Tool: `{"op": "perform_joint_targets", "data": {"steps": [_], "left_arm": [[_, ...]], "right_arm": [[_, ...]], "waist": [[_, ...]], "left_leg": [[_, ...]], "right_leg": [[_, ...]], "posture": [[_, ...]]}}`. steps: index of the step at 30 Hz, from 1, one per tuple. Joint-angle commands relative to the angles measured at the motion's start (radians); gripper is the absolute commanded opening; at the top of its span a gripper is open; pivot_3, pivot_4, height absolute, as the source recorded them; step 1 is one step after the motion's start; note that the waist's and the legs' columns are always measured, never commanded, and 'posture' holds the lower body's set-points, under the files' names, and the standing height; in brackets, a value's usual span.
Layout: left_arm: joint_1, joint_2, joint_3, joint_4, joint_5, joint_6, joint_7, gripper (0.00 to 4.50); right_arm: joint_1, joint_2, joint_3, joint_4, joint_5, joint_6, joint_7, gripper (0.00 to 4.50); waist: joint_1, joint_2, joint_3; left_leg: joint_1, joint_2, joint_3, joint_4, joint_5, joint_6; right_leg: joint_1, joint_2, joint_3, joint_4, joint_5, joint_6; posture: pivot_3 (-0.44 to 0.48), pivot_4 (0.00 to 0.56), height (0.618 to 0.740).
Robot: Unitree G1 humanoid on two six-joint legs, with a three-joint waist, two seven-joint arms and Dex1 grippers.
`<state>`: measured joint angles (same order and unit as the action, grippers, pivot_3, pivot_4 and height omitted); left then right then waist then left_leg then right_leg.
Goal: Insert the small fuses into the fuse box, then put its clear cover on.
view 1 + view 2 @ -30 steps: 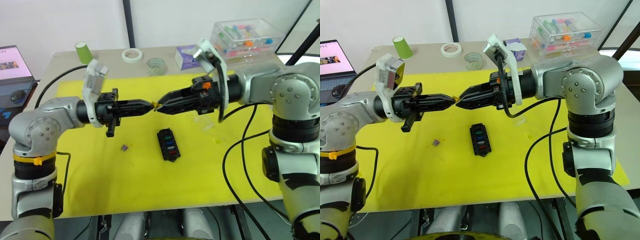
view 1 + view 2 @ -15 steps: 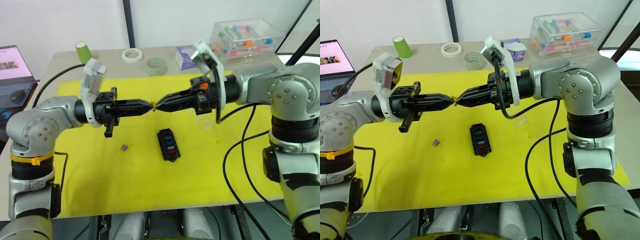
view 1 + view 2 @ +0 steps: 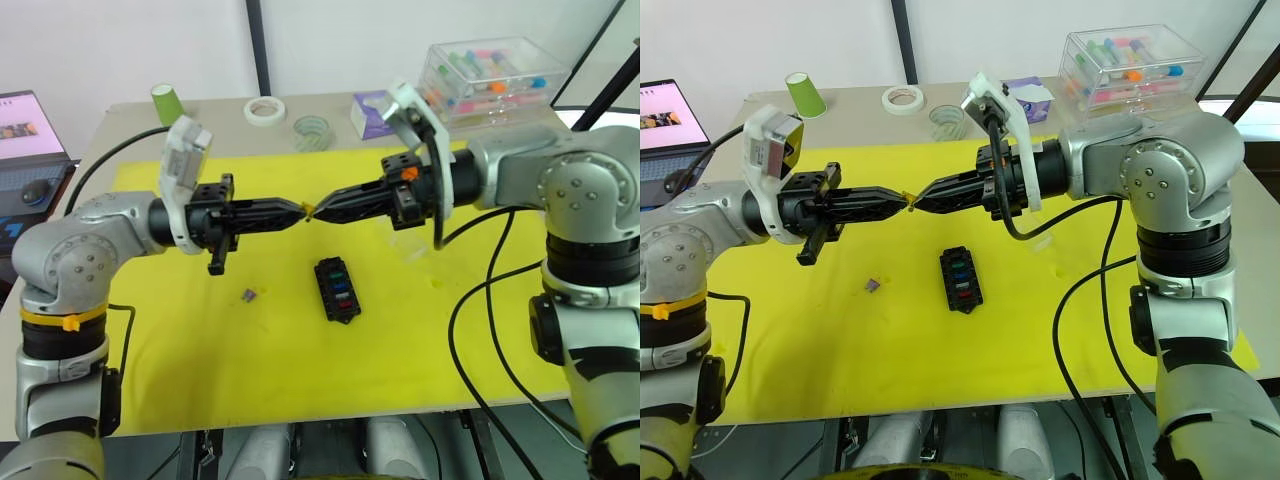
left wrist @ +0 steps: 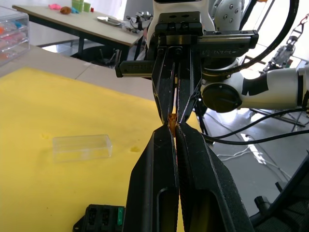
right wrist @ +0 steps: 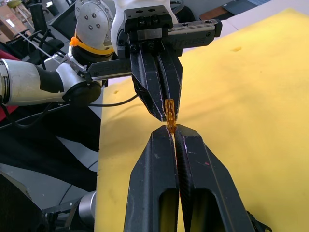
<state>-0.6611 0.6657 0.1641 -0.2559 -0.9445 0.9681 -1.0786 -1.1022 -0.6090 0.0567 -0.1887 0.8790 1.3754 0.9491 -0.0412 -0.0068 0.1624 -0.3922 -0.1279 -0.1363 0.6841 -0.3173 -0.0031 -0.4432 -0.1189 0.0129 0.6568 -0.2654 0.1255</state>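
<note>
While pinched by both, amber fuse (image 5: 169, 110) bridges left gripper (image 3: 296, 211) and right gripper (image 3: 322, 210).

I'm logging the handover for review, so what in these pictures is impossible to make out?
- Which gripper truly holds the tiny amber blade fuse: left gripper and right gripper both close on it.
- Black rectangular fuse box slots: too small to count empties.
- Clear rectangular plastic cover: head views show it only faintly, below the right gripper.

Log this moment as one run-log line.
phase: fuse handover in mid-air | left gripper: shut on amber fuse | right gripper: shut on same fuse | fuse box: on yellow mat | cover: off
</note>
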Motion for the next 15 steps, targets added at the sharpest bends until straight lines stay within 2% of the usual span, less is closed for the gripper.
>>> {"op": "perform_joint_targets", "data": {"steps": [1, 6, 9, 12, 15], "left_arm": [[0.002, 0.018, -0.008, -0.008, 0.005, -0.023, -0.002, 0.0], [0.016, 0.08, -0.092, 0.002, 0.101, -0.042, -0.009, 0.0], [0.038, 0.117, -0.173, 0.001, 0.198, -0.116, -0.032, 0.69], [0.073, 0.142, -0.279, 0.014, 0.34, -0.244, -0.063, 1.66], [0.099, 0.11, -0.366, 0.05, 0.445, -0.343, -0.064, 2.84]], "right_arm": [[-0.016, -0.01, 0.0, -0.025, 0.015, -0.018, 0.011, 0.02], [-0.032, -0.051, 0.055, -0.033, -0.028, -0.064, 0.043, 0.02], [-0.022, -0.134, 0.188, -0.061, -0.154, -0.206, 0.112, 0.0], [0.009, -0.215, 0.355, -0.052, -0.369, -0.471, 0.213, 0.0], [0.025, -0.217, 0.453, 0.04, -0.549, -0.735, 0.283, 0.0]], "waist": [[0.0, 0.0, 0.0], [0.001, 0.0, 0.0], [0.001, 0.0, 0.0], [0.002, 0.0, 0.0], [0.002, 0.0, 0.0]], "left_leg": [[0.0, 0.0, 0.0, 0.0, 0.0, 0.0], [0.0, 0.0, 0.0, 0.0, 0.0, 0.0], [0.0, 0.0, 0.0, 0.0, 0.0, 0.0], [0.0, 0.0, 0.001, -0.001, 0.0, 0.0], [0.0, 0.0, 0.002, -0.001, 0.0, 0.0]], "right_leg": [[0.0, 0.0, 0.0, 0.0, 0.0, 0.0], [0.0, 0.0, 0.0, 0.0, 0.0, 0.0], [0.0, 0.0, 0.0, -0.001, 0.0, 0.0], [0.0, 0.0, 0.0, -0.002, 0.0, 0.0], [0.0, 0.001, 0.0, -0.003, 0.0, 0.0]], "posture": [[0.0, 0.15, 0.74], [0.0, 0.15, 0.74], [0.0, 0.15, 0.74], [0.0, 0.15, 0.74], [0.0, 0.15, 0.74]]}}
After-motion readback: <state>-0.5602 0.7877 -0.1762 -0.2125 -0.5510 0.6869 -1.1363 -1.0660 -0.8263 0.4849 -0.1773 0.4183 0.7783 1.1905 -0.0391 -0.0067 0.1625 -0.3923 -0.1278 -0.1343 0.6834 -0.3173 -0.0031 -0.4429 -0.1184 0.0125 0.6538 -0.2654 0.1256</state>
